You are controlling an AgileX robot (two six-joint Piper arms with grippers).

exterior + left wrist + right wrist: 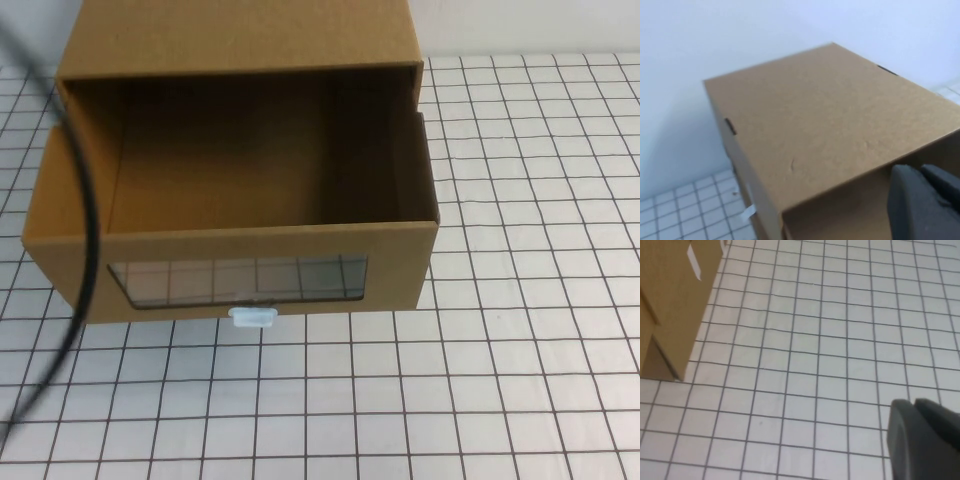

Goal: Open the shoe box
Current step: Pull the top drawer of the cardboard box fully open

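The white table (520,380), ruled in a dark grid, spreads out on every side of the shoe box (240,170). A plain white wall (740,30) rises just behind the box. The box is brown cardboard and sits towards the robot's left on the table. Its sleeve (240,35) is at the back, and the drawer (410,190) stands drawn out of it towards the robot, open at the top.

A clear window (240,280) is set in the drawer's front panel, with a small white pull tab (252,317) just below it. A black cable (85,200) curves across the box's left edge.

The left gripper (921,172) is drawn back from the box, facing it, fingers together and holding nothing. The right gripper (914,405) is over bare grid, well apart from the box's right side, closed on nothing.
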